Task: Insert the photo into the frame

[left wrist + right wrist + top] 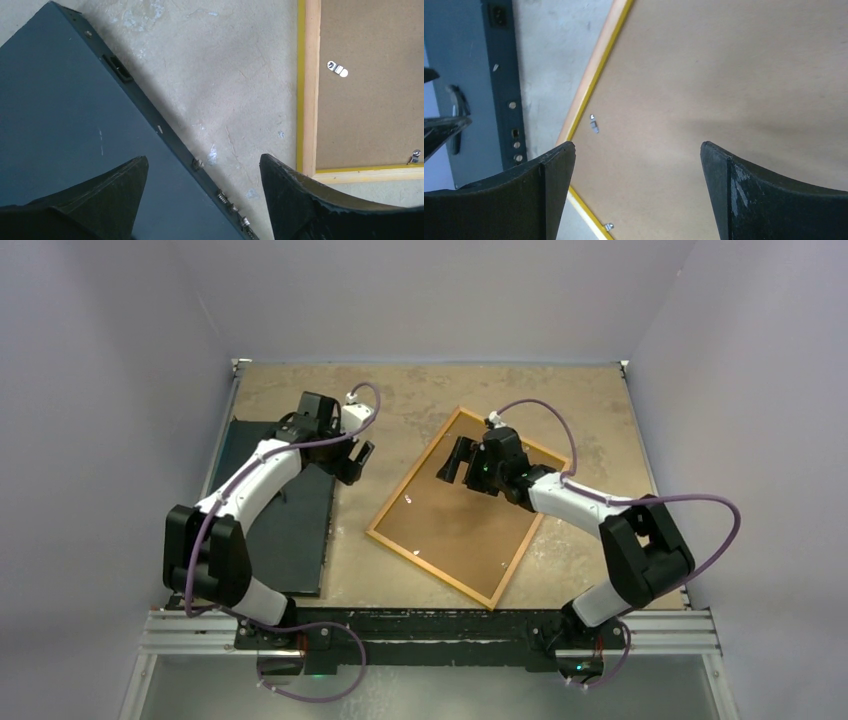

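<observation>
The frame (378, 536) lies face down in the table's middle, tilted, with a yellow-orange border and the brown backing board (460, 525) inside it. Small metal clips (337, 69) sit on the board near the border. The photo is hidden; no print shows in any view. My right gripper (457, 462) is open above the board's far part; the right wrist view shows the board (724, 80) and the frame's edge (594, 75) below its fingers (549, 185). My left gripper (356, 462) is open and empty over the bare table, between the frame's edge (305, 90) and the black flat board.
A black flat board (290, 520) lies along the table's left side, under my left arm; its edge with screws shows in the left wrist view (165, 135) and the right wrist view (504, 85). Walls stand close around the table (420, 390).
</observation>
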Action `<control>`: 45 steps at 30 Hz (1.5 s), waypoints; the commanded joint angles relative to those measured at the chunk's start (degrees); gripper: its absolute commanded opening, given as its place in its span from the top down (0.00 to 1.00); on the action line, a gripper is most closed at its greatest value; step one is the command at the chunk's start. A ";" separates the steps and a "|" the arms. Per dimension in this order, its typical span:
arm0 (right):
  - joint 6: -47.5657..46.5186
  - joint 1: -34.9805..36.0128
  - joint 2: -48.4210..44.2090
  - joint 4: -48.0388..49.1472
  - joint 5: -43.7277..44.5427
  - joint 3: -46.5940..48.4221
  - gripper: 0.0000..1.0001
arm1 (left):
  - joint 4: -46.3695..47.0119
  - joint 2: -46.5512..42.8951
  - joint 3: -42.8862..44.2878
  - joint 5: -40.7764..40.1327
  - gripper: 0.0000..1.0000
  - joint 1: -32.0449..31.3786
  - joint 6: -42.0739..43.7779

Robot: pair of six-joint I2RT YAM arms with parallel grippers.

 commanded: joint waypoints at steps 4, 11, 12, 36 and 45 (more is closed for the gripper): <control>2.08 3.11 -0.69 5.94 -1.40 -1.11 0.07 | 4.37 6.81 -2.35 11.57 0.26 0.15 -3.27; 3.52 4.74 2.13 12.83 -4.60 -2.44 0.16 | 8.44 14.20 -3.12 22.31 0.40 0.13 -4.69; 3.81 4.99 2.96 13.55 -5.16 -2.18 0.17 | 8.84 14.77 -3.19 23.00 0.42 0.06 -4.74; 7.81 9.12 17.17 23.50 -11.71 1.31 0.35 | 10.72 18.12 -5.20 26.76 0.75 -5.08 -4.03; 8.31 9.18 18.93 23.97 -12.40 1.70 0.38 | 8.56 15.61 -3.16 33.91 0.55 -4.05 -3.77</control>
